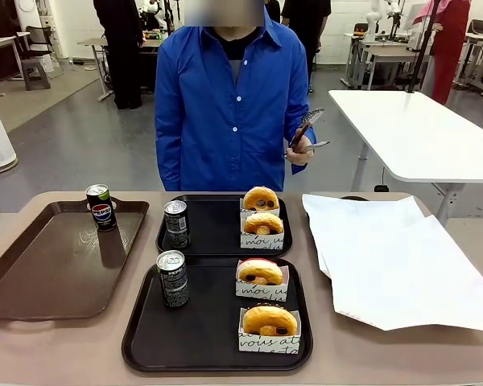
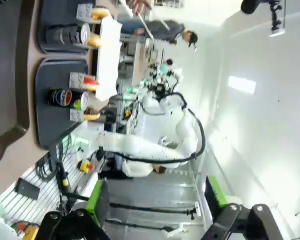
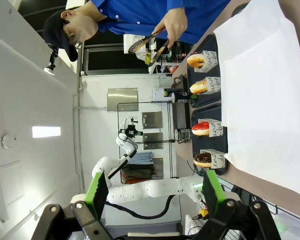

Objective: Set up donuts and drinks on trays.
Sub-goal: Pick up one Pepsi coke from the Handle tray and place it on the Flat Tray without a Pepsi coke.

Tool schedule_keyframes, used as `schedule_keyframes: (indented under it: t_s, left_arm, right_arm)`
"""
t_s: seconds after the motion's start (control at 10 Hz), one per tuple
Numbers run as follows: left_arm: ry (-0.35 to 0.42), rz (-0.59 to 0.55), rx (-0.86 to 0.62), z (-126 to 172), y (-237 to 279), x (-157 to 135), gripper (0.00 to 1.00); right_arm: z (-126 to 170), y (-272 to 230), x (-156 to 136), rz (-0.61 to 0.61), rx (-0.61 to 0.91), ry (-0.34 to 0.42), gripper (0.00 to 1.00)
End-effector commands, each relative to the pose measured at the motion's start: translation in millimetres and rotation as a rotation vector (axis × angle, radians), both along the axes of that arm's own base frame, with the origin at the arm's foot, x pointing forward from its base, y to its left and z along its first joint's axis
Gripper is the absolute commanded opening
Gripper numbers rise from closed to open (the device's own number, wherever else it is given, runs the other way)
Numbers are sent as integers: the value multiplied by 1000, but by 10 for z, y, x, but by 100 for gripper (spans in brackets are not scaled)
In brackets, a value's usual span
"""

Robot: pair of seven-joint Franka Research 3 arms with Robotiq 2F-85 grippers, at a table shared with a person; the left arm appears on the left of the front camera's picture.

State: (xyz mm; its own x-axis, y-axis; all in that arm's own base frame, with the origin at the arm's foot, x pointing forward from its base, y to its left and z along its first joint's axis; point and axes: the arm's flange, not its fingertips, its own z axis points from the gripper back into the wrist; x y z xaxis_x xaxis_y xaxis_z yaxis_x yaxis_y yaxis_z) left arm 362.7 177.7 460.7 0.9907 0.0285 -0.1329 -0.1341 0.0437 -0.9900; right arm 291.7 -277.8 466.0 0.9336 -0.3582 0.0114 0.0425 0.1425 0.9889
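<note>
Left gripper (image 2: 155, 202): jaws apart, empty, raised beside the bench (image 2: 27, 145). Right gripper (image 3: 155, 195): jaws apart, empty. Front view: each of two black trays (image 1: 145, 342) carries one can (image 1: 173, 278) and two boxed donuts (image 1: 270, 320); a third can (image 1: 101, 207) stands on the brown tray (image 1: 32, 273).

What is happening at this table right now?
Donuts and drinks are being set out on trays. Each black tray, the near tray and the far tray, holds one can and two boxed donuts. A third can stands on the brown tray. The person's hand holds tongs above the table, touching no food. The left gripper and right gripper are open and empty, away from the trays.
</note>
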Motion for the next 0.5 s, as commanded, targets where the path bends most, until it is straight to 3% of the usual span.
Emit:
schedule_keyframes:
  t_s: [0.0,0.4]
  left_arm:
    - [-49,85,93,-86,-11,-140,100]
    - [-80,133,283,-226,220,-204,100]
  right_arm:
    - [16,10,-3,2,11,-10,100]
    - [16,10,-3,2,11,-10,100]
